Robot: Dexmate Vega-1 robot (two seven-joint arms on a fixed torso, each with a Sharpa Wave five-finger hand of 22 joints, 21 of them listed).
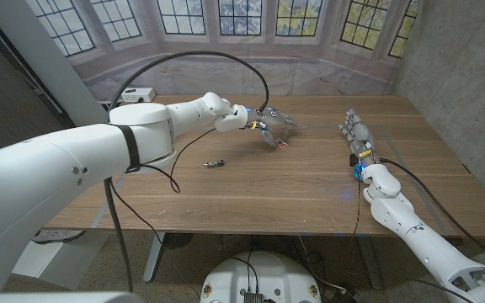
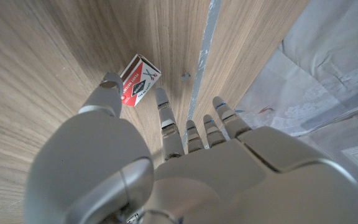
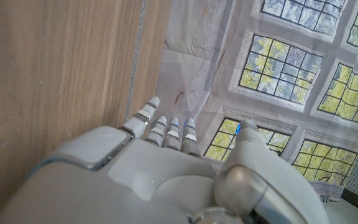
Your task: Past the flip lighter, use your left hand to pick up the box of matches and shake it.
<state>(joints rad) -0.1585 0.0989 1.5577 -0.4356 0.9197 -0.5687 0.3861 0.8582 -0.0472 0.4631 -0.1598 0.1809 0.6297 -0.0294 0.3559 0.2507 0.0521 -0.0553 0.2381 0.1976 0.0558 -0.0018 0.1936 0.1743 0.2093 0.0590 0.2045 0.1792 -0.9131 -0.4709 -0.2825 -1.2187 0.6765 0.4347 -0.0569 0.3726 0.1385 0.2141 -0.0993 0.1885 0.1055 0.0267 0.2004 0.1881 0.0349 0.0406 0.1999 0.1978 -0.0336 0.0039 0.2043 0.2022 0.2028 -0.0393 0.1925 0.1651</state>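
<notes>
**Left hand poised at the matchbox, grasp not yet made**

Where the box of matches [image 2: 139,80] lies on the wooden counter [image 1: 251,189], just past the middle toward the far side, the left hand [image 1: 274,126] hangs right over it. In the left wrist view the box sits just ahead of the fingers [image 2: 166,121], its long axis running slantwise between the thumb tip and the nearest fingertip. The thumb looks to touch one corner, but the fingers are spread and grip nothing. It is a small flat box, red and white with a dark striking strip along one side, lying on its broad face. The left hand is much the nearer; a small closing pinch should take it. The flip lighter [image 1: 215,162] lies nearer and to the left. The right hand [image 1: 355,133] waits well apart on the right, fingers extended, holding nothing.
</notes>
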